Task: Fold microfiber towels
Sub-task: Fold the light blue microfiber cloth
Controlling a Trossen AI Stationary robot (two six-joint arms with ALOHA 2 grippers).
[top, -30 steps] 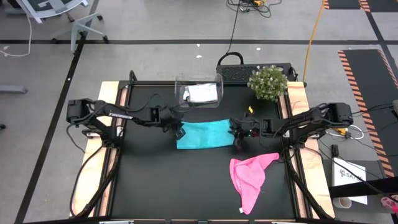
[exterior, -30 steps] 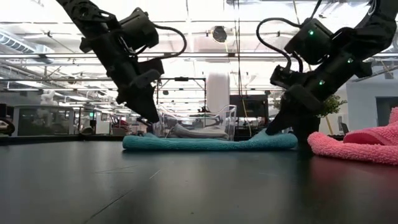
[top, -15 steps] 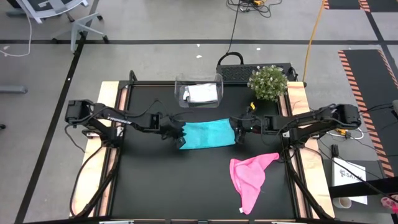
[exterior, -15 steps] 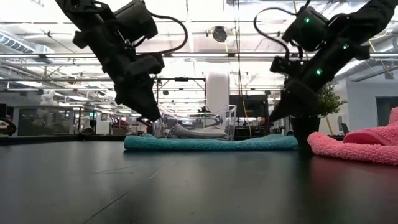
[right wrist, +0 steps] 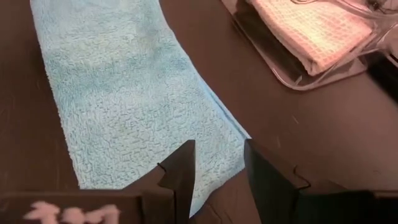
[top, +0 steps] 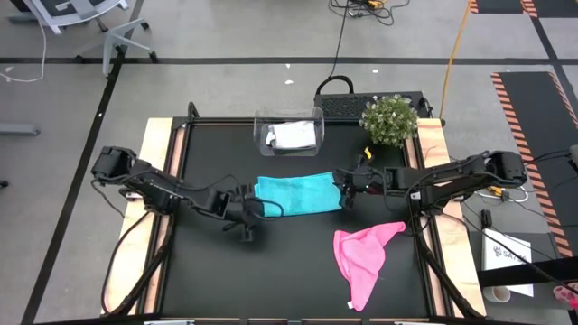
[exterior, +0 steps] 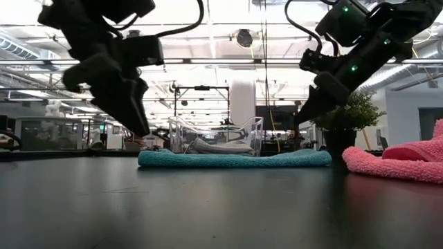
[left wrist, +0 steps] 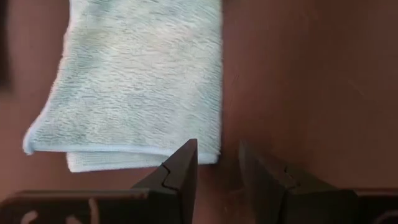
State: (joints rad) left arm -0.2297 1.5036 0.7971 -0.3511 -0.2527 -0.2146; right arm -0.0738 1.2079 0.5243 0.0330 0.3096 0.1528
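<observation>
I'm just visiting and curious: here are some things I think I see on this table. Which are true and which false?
1. The teal towel lies flat on the table. True.
2. The left hand grips the teal towel. False: it is open, holding nothing, beside the towel's corner.
3. The pink towel sits inside the clear bin. False: it lies crumpled on the table; the bin holds a light grey-white towel.
4. The right hand is open and empty, at the teal towel's edge. True.
</observation>
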